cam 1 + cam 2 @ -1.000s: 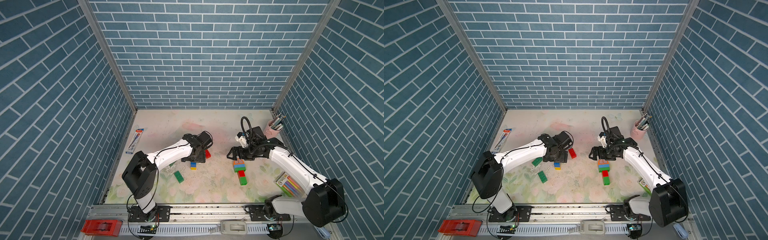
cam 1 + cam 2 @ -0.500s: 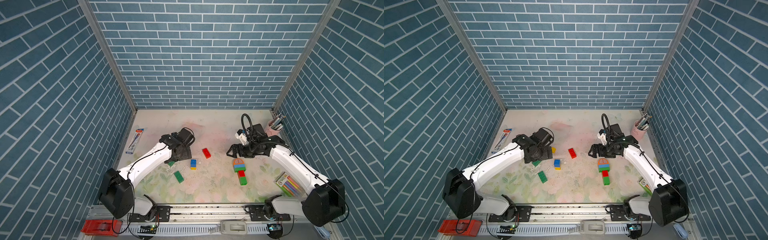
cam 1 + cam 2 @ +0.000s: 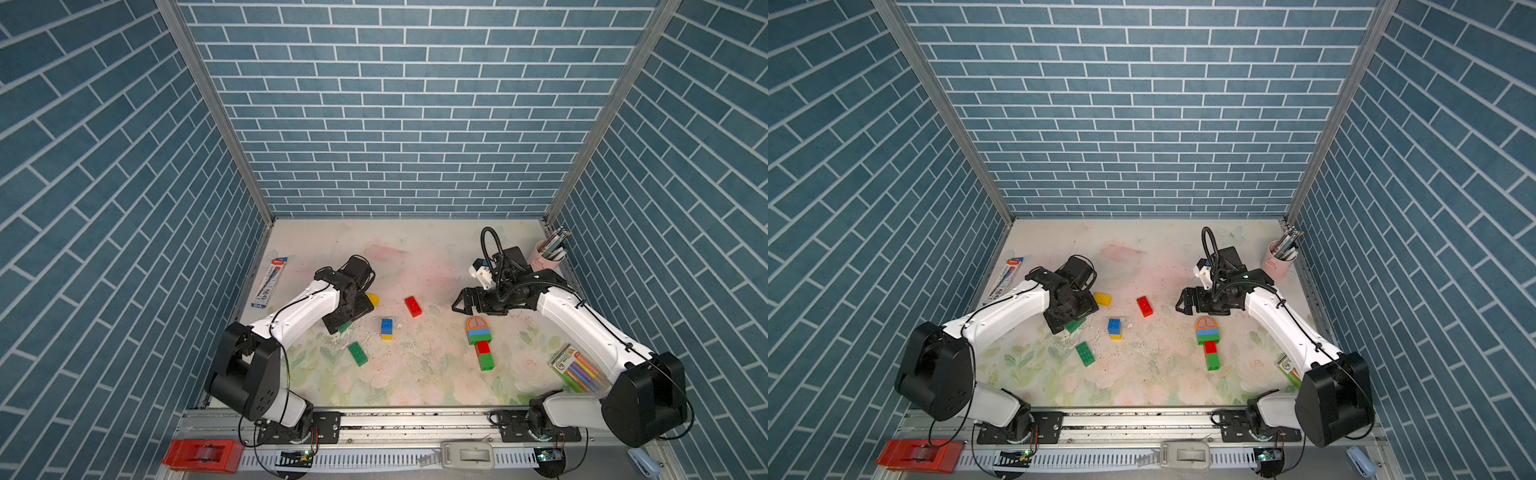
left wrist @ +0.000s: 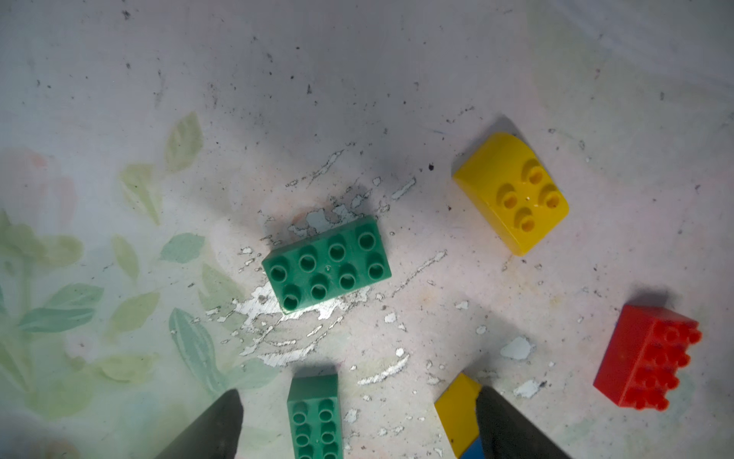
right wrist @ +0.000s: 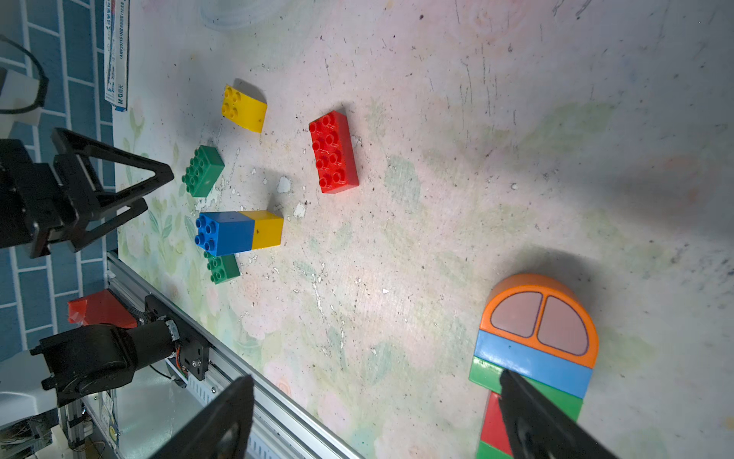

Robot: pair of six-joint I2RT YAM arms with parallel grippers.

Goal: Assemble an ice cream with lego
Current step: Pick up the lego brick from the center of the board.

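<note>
The lego ice cream (image 3: 479,337) lies flat on the bench (image 3: 415,257), with the right gripper (image 5: 377,421) spread and empty beside its orange dome (image 3: 476,323). Well apart from it, the left gripper (image 4: 359,427) hovers spread over a green oblong brick (image 4: 326,264). It is probably fetching that brick, so the next move is to descend and pinch.

A: Built stack (image 3: 480,345)?
B: Lying on its side, right of the loose pieces: orange dome brick (image 3: 476,323), then blue, green, red, green in one line.
A: Loose pieces?
B: Red oblong brick (image 3: 413,306), blue-on-yellow pair (image 3: 387,329), yellow rounded brick (image 4: 510,192), front green brick (image 3: 358,353), rear green brick (image 4: 326,264). All studs up, none touching.
</note>
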